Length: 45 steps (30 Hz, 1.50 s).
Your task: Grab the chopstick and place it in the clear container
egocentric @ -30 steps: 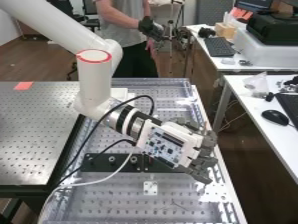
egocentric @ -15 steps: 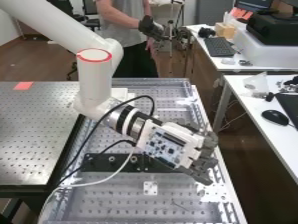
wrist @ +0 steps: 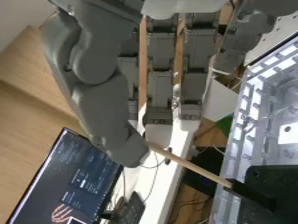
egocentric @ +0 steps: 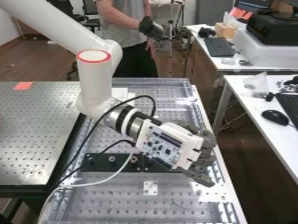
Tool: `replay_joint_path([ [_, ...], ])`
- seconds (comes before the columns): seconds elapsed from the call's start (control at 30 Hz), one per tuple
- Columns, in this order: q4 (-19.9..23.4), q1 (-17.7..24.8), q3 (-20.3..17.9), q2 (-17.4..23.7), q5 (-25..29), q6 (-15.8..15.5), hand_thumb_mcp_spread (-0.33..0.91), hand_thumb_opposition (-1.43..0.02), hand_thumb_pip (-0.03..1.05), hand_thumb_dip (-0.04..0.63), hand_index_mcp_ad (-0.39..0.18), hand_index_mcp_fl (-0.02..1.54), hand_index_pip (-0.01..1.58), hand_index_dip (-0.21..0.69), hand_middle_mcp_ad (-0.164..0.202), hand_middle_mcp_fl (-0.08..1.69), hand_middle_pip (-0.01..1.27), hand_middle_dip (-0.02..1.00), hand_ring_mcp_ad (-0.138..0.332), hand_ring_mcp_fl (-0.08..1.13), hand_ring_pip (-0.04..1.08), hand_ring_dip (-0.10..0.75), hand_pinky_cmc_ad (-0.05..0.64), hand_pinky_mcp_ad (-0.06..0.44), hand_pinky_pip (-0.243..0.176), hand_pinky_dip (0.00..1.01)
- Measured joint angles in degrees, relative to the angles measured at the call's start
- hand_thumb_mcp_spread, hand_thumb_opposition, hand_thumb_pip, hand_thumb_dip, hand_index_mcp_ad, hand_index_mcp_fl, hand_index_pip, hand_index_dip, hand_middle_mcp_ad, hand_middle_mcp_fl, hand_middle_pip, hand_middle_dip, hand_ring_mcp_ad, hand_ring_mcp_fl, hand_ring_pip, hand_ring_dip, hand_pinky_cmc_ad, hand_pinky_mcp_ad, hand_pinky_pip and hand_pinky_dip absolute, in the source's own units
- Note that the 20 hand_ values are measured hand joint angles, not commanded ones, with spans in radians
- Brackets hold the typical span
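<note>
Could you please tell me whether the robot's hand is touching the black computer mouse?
Apart. The high view shows the hand over the bench's edge and the mouse on the white desk, with a plain gap between them.

From where my fingers are, I can't read any text, label, brand, number or sign.
</note>
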Motion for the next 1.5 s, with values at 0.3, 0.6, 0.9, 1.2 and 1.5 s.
replay_joint_path([
  [0.3,1.1,0.2,-0.1,0.0,0.8,-0.6,0.72,-1.02,0.50,0.305,-0.051,0.76,1.19,0.138,0.052,0.97,0.65,0.78,0.051,0.90,0.10,0.578,0.311,0.216,0.028,0.17],
  [0.6,3.2,0.3,2.3,1.6,0.5,-6.3,0.73,-1.02,0.50,0.309,-0.051,0.78,1.11,0.106,0.051,1.02,0.60,0.76,0.042,0.92,0.09,0.578,0.311,0.230,0.026,0.17],
  [0.9,-1.5,-0.3,6.8,2.9,-0.7,-8.2,0.73,-1.02,0.50,0.309,-0.052,0.80,1.08,0.106,0.052,1.04,0.58,0.75,0.042,0.93,0.10,0.578,0.311,0.246,0.049,0.18],
  [1.2,-5.9,-0.6,8.3,5.7,-1.8,-8.8,0.73,-1.04,0.50,0.309,-0.052,0.82,1.08,0.106,0.052,1.04,0.57,0.75,0.044,0.96,0.10,0.574,0.307,0.248,0.051,0.18],
  [1.5,-8.4,0.9,6.7,10.6,-1.8,-9.4,0.73,-1.04,0.50,0.309,-0.052,0.84,1.05,0.106,0.054,1.04,0.57,0.75,0.044,0.96,0.10,0.574,0.307,0.246,0.051,0.18],
])
